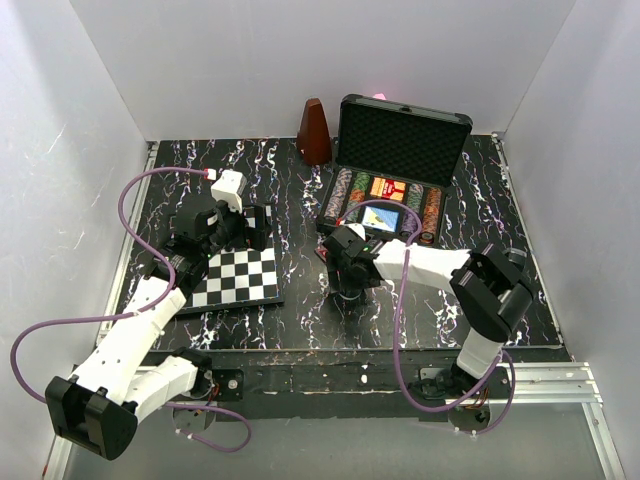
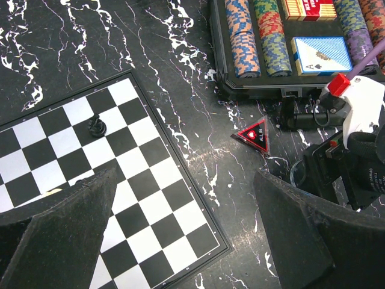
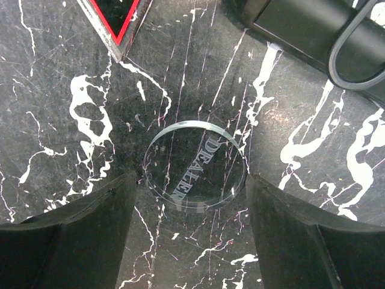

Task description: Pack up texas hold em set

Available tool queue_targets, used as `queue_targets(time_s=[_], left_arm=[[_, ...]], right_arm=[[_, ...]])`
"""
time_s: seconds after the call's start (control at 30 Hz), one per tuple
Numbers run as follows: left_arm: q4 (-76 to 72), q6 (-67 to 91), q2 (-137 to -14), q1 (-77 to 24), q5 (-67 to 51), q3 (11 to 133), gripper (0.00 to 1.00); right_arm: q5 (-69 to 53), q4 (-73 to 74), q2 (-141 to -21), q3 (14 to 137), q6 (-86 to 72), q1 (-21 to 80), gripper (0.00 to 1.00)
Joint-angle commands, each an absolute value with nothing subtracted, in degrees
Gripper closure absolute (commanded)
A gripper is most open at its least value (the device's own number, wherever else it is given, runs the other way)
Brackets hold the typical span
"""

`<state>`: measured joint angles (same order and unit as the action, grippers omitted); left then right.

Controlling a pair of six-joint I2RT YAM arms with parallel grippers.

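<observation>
The texas hold em set's black case (image 1: 402,140) stands open at the back right, foam lid up, with rows of striped chips (image 2: 243,36) and two card boxes (image 2: 322,54) inside. A clear round "DEALER" button (image 3: 195,165) lies flat on the table in front of the case. My right gripper (image 3: 192,235) is open just above it, one finger on each side of the disc's near half. A red-edged triangular "ALL IN" button (image 2: 254,135) lies beside it on the table. My left gripper (image 2: 186,241) hangs open and empty over the chessboard's corner.
The black-and-white chessboard (image 1: 235,280) lies at the left with a black piece (image 2: 96,126) on it. A brown metronome (image 1: 314,132) stands at the back, left of the case. White walls close in the table on three sides.
</observation>
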<state>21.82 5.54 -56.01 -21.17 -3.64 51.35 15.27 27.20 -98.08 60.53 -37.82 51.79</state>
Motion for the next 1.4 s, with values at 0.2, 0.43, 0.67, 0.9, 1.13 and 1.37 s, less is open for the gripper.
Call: queue_targets(time_s=[0.2, 0.43, 0.67, 0.9, 1.13, 1.37], left_arm=[[21.2, 5.2, -55.7, -21.2, -4.0, 51.3, 0.02], [21.2, 5.3, -55.8, -21.2, -4.0, 51.3, 0.02], [21.2, 5.3, -55.4, -21.2, -3.9, 51.3, 0.02], [21.2, 5.3, -55.1, -21.2, -3.7, 51.3, 0.02], [21.2, 5.3, -54.8, -21.2, -3.6, 51.2, 0.02], [20.9, 5.4, -54.7, -21.2, -3.3, 51.1, 0.02]], right_arm=[[19.4, 28.9, -100.0, 63.0, -39.2, 52.7, 0.23], [18.8, 29.0, -101.2, 63.6, -38.9, 52.7, 0.23], [18.9, 29.7, -102.3, 64.3, -38.8, 52.7, 0.27], [19.6, 31.0, -103.3, 65.1, -39.1, 52.7, 0.31], [19.5, 30.7, -103.0, 64.7, -38.8, 52.8, 0.52], [19.1, 30.1, -100.1, 64.2, -36.8, 52.7, 0.70]])
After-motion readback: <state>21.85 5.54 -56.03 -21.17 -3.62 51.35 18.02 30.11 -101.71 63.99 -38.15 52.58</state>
